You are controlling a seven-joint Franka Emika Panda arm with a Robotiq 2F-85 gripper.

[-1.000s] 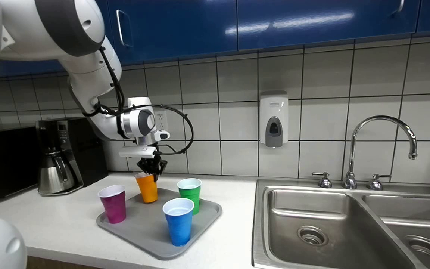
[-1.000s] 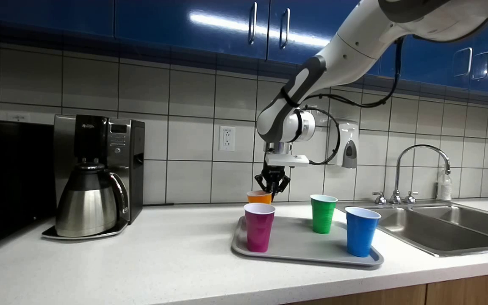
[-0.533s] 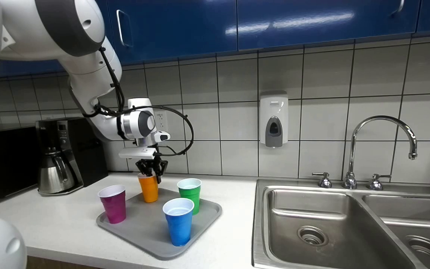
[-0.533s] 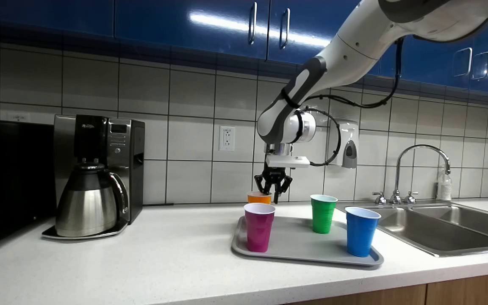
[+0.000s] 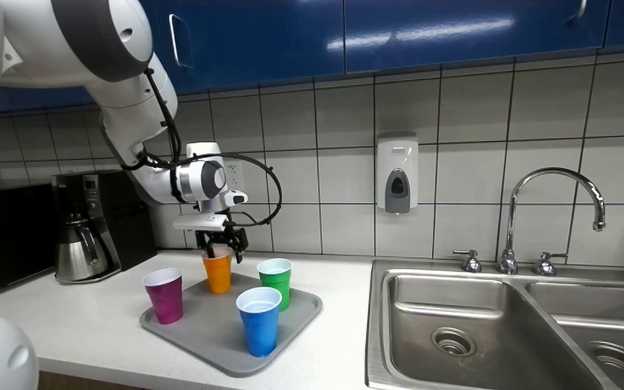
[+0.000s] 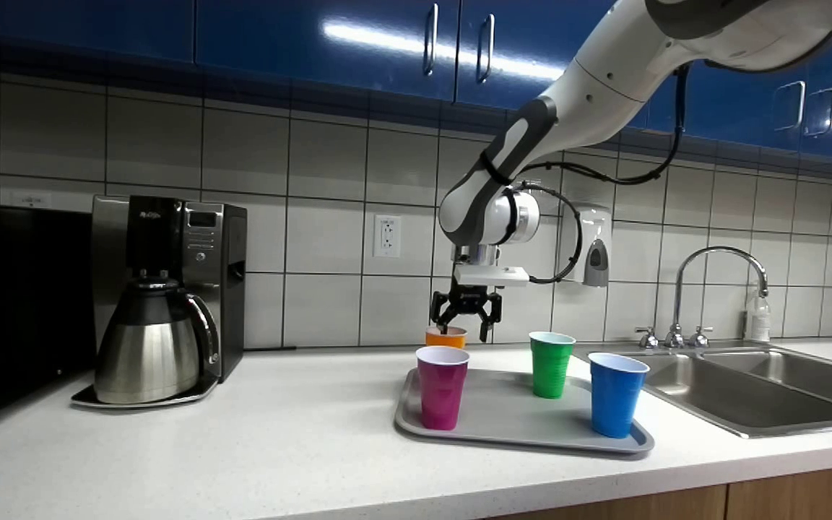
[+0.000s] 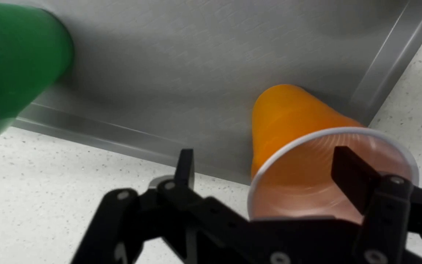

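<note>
Tray point(image 6: 513, 412) bears a magenta cup point(image 6: 442, 393), a green cup point(image 6: 552, 368), a blue cup point(image 6: 616, 399) and, near a back corner, the orange cup point(image 5: 218, 275), partly hidden behind the magenta one in an exterior view. The arm point(image 6: 589, 101) slants down, its gripper point(image 6: 464, 335) vertical and spread wide, one finger point(image 7: 354, 176) over that cup's mouth, the other outside its rim.

No text is legible: the pale lettering point(image 6: 149, 214) on the coffee maker point(image 6: 203, 273) and fine marks on the wall outlet point(image 6: 387, 236) are too small to read.
</note>
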